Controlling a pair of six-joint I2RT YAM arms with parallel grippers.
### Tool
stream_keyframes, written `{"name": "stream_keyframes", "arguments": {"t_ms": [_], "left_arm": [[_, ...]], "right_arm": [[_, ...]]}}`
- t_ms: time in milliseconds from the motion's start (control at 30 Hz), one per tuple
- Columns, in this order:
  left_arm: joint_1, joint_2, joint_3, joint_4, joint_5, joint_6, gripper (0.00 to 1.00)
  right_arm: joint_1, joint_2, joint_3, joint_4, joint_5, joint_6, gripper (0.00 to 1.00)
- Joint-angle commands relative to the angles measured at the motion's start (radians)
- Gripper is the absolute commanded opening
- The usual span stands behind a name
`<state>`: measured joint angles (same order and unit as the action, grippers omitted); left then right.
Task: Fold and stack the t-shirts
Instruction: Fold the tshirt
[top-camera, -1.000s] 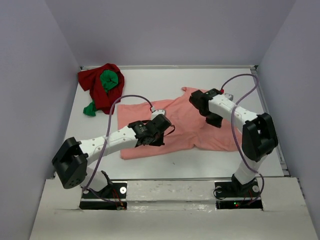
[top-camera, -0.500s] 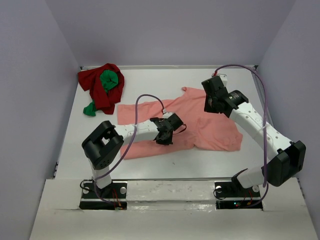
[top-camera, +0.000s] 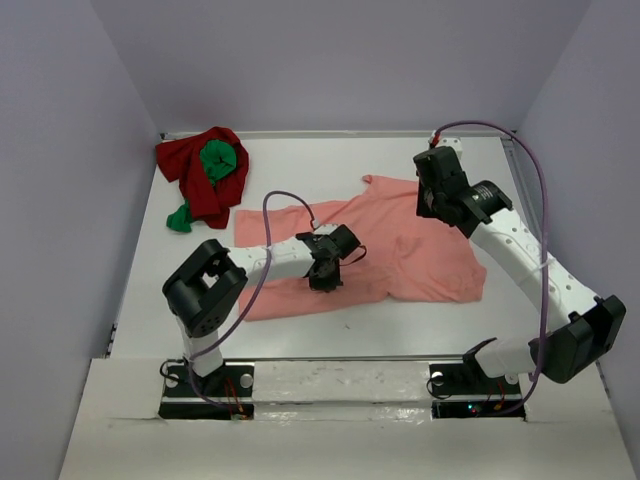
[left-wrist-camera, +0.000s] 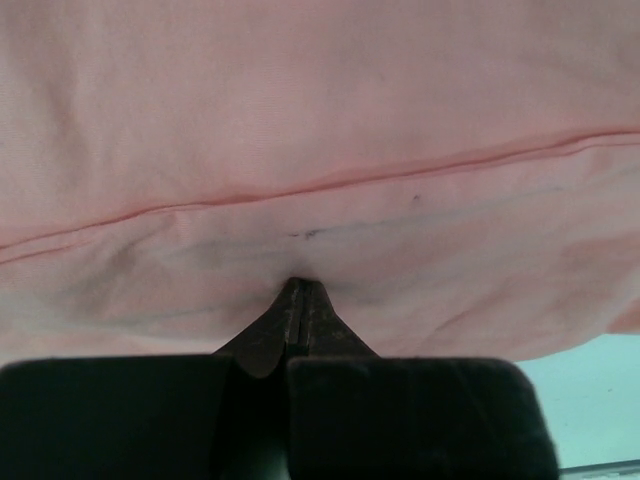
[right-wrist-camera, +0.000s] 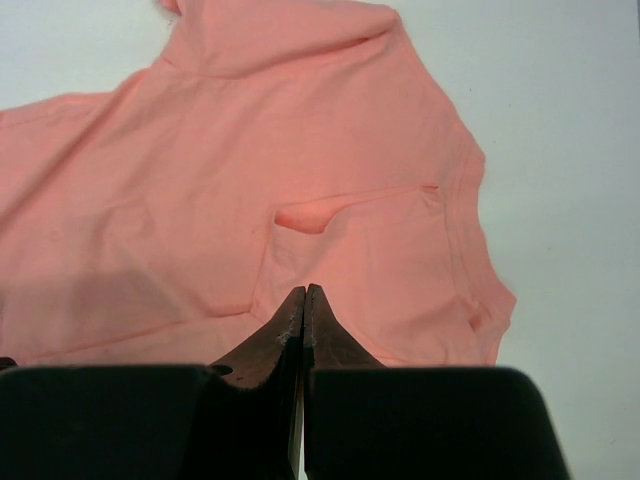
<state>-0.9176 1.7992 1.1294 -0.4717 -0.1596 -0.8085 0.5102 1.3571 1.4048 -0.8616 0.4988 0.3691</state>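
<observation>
Salmon-pink t-shirt (top-camera: 410, 250) sprawls rumpled mid-frame; dark red t-shirt (top-camera: 200, 195), green t-shirt (top-camera: 218, 160) heaped upper left. Left gripper (left-wrist-camera: 300, 292) clenched, tips against pink cloth; right gripper (right-wrist-camera: 304, 296) clenched, empty, above. Cloth looks light, limp: best pinched at hem corners.

— What's under you?
— Soft matt cloth: the salmon-pink t-shirt (right-wrist-camera: 330, 130), fine-knit, with a stitched seam ridge.
— And your own parts?
— My left end effector (left-wrist-camera: 299, 288) and right end effector (right-wrist-camera: 304, 292) look like matt black plastic. My arm shells (top-camera: 520, 245) are smooth white plastic, faintly glossy.
— The rest?
— The bench (top-camera: 300, 165) is smooth, pale and matt. The dark red t-shirt (top-camera: 190, 165) and green t-shirt (top-camera: 217, 160) are dull cloth.
</observation>
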Motion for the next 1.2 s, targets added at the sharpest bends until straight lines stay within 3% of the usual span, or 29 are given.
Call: {"name": "stream_keyframes", "arguments": {"t_ms": [0,200,367,567,700,767,867,1033,1167], "left_arm": [[-0.007,-0.006,-0.124,-0.128,0.062,-0.09,0.0],[-0.003,-0.112,-0.253,-0.182,0.042,-0.175,0.0],[-0.001,-0.178,-0.261,-0.257,-0.015,-0.207,0.0],[-0.009,-0.204,-0.076,-0.412,-0.176,-0.193,0.0],[-0.009,-0.173,0.119,-0.482,-0.287,-0.134,0.0],[-0.009,-0.15,0.209,-0.496,-0.32,-0.092,0.0],[-0.007,-0.086,0.332,-0.501,-0.346,-0.026,0.0],[0.045,0.058,0.538,-0.467,-0.31,0.09,0.0],[0.121,0.158,0.681,-0.403,-0.23,0.196,0.0]], "right_arm": [[-0.002,-0.003,0.037,0.027,0.027,-0.027,0.0],[-0.002,0.008,-0.003,0.026,-0.008,0.002,0.0],[-0.002,0.01,-0.044,0.052,-0.039,0.002,0.0],[-0.002,0.098,-0.037,0.055,-0.011,0.001,0.0],[-0.022,0.253,0.095,0.032,-0.023,0.004,0.17],[-0.067,0.305,0.163,0.009,-0.077,0.008,0.19],[-0.136,0.39,0.295,-0.007,-0.173,0.002,0.24],[-0.355,0.577,0.538,-0.074,-0.426,-0.005,0.31],[-0.426,0.692,0.638,-0.1,-0.473,-0.07,0.38]]}}
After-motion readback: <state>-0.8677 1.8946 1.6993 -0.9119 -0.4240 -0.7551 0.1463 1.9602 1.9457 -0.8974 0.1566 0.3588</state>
